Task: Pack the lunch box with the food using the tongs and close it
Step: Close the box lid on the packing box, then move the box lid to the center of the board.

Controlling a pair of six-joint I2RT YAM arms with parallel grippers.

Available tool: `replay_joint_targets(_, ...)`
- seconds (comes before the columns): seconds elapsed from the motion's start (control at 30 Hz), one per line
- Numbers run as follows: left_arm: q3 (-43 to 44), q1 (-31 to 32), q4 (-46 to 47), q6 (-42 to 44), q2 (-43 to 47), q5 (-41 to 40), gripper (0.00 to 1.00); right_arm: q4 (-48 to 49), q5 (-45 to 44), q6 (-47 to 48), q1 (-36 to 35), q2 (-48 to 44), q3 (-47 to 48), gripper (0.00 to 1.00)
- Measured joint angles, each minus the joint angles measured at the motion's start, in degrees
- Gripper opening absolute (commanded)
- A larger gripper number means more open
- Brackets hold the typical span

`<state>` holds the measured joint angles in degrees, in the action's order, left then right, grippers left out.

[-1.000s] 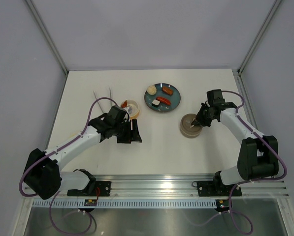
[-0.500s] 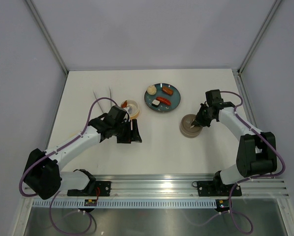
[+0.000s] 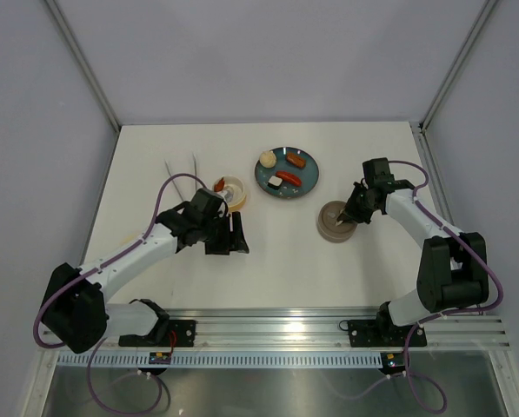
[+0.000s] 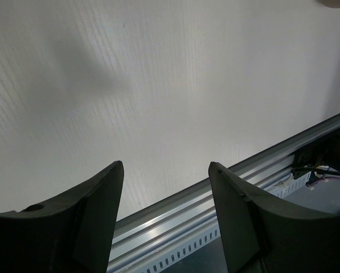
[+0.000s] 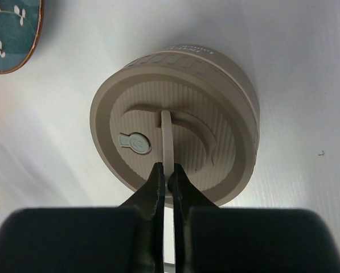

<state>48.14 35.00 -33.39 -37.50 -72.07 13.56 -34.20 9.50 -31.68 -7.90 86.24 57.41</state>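
**Silver tongs lie apart; lid pinched by its tab**

Thin metal tongs form a narrow V at upper left. The left gripper hangs with jaws apart, empty. One round cream lunch box shows a red-orange piece at its left rim. The teal plate holds one bun, two sausages and one sushi bit. The right gripper is clamped on the upright tab of the ribbed beige lid.

I see the teal plate with white leaf sprigs and a brown rim, on it a cream bun, red-orange sausages, white-and-black sushi, right of the plate a beige ribbed lid, left of it silver-grey tongs, white table
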Motion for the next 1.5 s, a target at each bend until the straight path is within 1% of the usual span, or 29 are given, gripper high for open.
replay_joint_targets(0.03, 0.00, 0.00, -0.11, -0.02, 0.11, -0.24, 0.65, 0.00, 0.00, 0.00, 0.00, 0.00, 0.00, 0.09)
replay_joint_targets(0.1, 0.02, 0.00, -0.61, -0.02, 0.52, -0.92, 0.66, 0.00, -0.02, -0.02, 0.00, 0.00, 0.00, 0.12)
replay_joint_targets(0.23, 0.09, -0.79, -2.64, 0.07, 1.81, -2.89, 0.67, -0.52, -1.18, 0.22, -0.17, 0.00, 0.13, 0.30)
replay_joint_targets(0.27, 0.11, -1.64, -3.21, 0.22, 2.05, -3.02, 0.67, -0.90, -1.55, 0.37, -0.22, -0.02, 0.20, 0.37)
replay_joint_targets(0.33, 0.15, -4.22, -4.26, 0.72, 2.49, -3.61, 0.67, -1.62, -2.10, 0.68, -0.33, -0.02, 0.63, 0.46)
replay_joint_targets(0.37, 0.17, -5.64, -4.79, 1.09, 2.67, -3.78, 0.68, -1.90, -2.45, 0.96, -0.37, -0.04, 0.90, 0.53)
replay_joint_targets(0.4, 0.37, -7.10, -5.60, 1.53, 2.89, -4.09, 0.67, -2.10, -2.56, 1.11, -0.37, -0.07, 1.07, 0.56)
replay_joint_targets(0.5, 1.18, -11.30, -8.07, 2.89, 3.93, -5.01, 0.68, -2.27, -2.84, 1.53, -0.42, -0.59, 1.09, 0.59)
replay_joint_targets(0.73, 3.89, -20.55, -12.81, 6.01, 6.56, -6.19, 0.67, -3.08, -2.84, 1.90, -0.42, -2.29, 1.49, 0.61)
replay_joint_targets(0.77, 4.13, -22.38, -13.49, 6.47, 6.88, -6.32, 0.68, -3.28, -2.84, 2.01, -0.42, -2.54, 1.62, 0.62)
replay_joint_targets(0.8, 4.24, -24.39, -14.12, 6.95, 7.21, -6.49, 0.67, -3.65, -2.86, 2.12, -0.42, -2.91, 1.90, 0.67)
replay_joint_targets(0.87, 4.35, -28.30, -15.10, 7.76, 7.67, -6.84, 0.67, -4.52, -3.08, 2.40, -0.42, -3.89, 2.60, 0.71)
replay_joint_targets(0.9, 4.35, -30.60, -15.78, 8.20, 7.85, -7.08, 0.68, -4.96, -3.34, 2.60, -0.42, -4.57, 2.95, 0.76)
replay_joint_targets(1.03, 4.35, -38.16, -18.62, 8.61, 7.98, -9.99, 0.71, -5.92, -4.07, 3.23, -0.42, -7.96, 4.42, 0.79)
replay_joint_targets(1.07, 4.35, -39.41, -19.30, 8.35, 8.02, -11.39, 0.73, -5.92, -4.00, 3.30, -0.42, -8.68, 4.55, 0.79)
replay_joint_targets(1.17, 3.80, -41.64, -20.65, 6.71, 8.63, -14.99, 0.72, -5.95, -3.78, 3.45, -0.44, -10.16, 4.57, 0.79)
replay_joint_targets(1.27, 2.40, -44.48, -21.18, 5.60, 8.46, -16.85, 0.72, -5.90, -3.30, 3.63, -0.44, -10.67, 4.35, 0.80)
replay_joint_targets(1.37, 2.29, -47.41, -21.09, 5.44, 5.35, -17.51, 0.73, -5.81, -2.27, 4.04, -0.46, -10.73, 3.67, 0.80)
replay_joint_targets(1.5, 2.38, -48.98, -19.78, 5.51, -0.90, -17.66, 0.75, -5.07, -0.83, 4.63, -0.46, -10.73, 2.51, 0.80)
